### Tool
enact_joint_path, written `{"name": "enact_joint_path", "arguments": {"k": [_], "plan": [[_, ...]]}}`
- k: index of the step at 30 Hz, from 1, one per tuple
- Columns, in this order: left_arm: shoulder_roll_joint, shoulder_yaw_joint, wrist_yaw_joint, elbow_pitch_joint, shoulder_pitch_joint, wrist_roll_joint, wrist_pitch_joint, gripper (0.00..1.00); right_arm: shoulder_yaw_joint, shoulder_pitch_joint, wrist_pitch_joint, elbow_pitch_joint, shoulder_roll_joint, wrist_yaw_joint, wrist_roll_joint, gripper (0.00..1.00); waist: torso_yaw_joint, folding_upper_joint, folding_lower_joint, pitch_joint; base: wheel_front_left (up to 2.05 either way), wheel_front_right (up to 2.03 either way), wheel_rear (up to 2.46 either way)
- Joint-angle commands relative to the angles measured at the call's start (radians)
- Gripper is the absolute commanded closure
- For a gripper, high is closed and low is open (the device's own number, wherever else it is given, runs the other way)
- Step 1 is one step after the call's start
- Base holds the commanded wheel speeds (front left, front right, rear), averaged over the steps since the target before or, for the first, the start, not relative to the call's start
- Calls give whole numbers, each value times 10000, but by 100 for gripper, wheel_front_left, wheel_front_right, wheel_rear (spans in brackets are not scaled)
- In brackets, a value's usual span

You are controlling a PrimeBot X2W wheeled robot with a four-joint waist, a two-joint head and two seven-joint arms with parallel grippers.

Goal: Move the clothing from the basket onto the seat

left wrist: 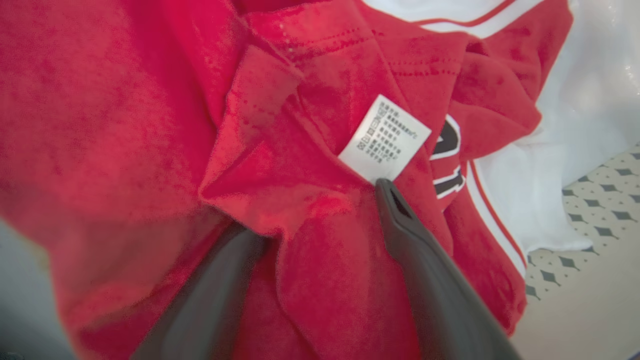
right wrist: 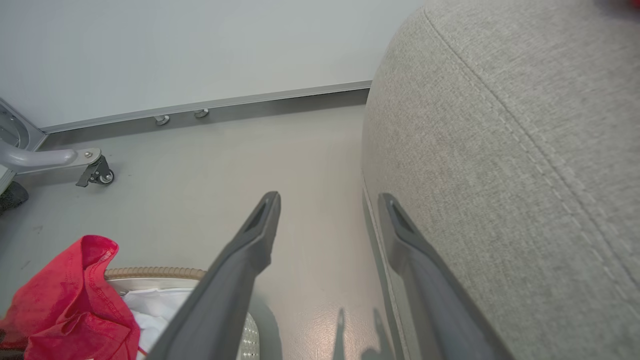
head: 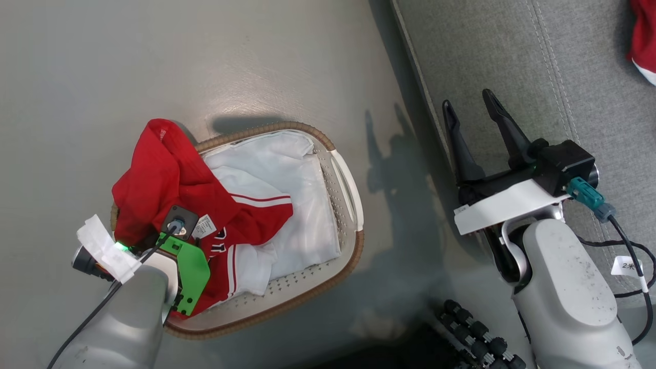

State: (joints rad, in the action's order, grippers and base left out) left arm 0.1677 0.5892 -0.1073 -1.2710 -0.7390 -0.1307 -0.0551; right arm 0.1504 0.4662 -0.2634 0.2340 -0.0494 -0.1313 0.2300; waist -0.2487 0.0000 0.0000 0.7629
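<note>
Red clothing (head: pixel 164 179) with white stripes lies heaped over the left side of the basket (head: pixel 353 241), spilling over its brown rim. My left arm's wrist (head: pixel 184 256) hangs right above that heap. In the left wrist view my left gripper (left wrist: pixel 315 210) stands open, pressed into the clothing (left wrist: pixel 125 125), with a red fold between the fingers and a white care label (left wrist: pixel 385 137) at one tip. My right gripper (head: pixel 467 100) is open and empty over the edge of the grey seat (head: pixel 512 61). Another red garment (head: pixel 643 41) lies on the seat at the far right.
A glossy white sheet (head: pixel 297 205) fills the basket's right half. The grey floor (head: pixel 154 61) surrounds the basket. A castor frame (right wrist: pixel 95 172) stands by the wall. A black ribbed part (head: pixel 476 338) and a cable (head: pixel 630 256) sit near my right arm.
</note>
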Motion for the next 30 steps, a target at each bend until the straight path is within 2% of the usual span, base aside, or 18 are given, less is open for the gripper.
{"name": "enact_joint_path", "arguments": {"k": [1,2,3,10,15,22,30], "plan": [[-8,71,-79,-55,-117,-52,-38,0,32,145,-19,-32,-30,10,102,0,-55,0,0,67,0,0,0],[-42,97,-120,-60,-105,-103,-85,59,37,159,-19,-20,-30,10,116,0,-56,0,0,70,0,0,0],[-62,129,-154,-58,-92,-147,-171,100,41,173,-19,7,-30,10,111,0,-55,0,0,60,0,0,0],[-277,281,-240,-64,317,-517,-752,100,-53,113,-19,210,-30,10,76,0,21,0,0,-502,0,0,0],[-555,551,-249,137,766,-976,-1346,100,-118,-155,-19,381,-31,10,-75,0,150,0,0,-1396,0,0,0],[-917,1045,-251,893,1583,-1884,-1992,100,-347,-877,-19,818,-33,10,-355,0,575,0,0,-3188,0,0,0],[-1057,1135,-252,2339,2217,-2550,-2110,100,-550,-1717,-19,1120,-36,10,-580,0,910,0,0,-4666,0,0,0]]}}
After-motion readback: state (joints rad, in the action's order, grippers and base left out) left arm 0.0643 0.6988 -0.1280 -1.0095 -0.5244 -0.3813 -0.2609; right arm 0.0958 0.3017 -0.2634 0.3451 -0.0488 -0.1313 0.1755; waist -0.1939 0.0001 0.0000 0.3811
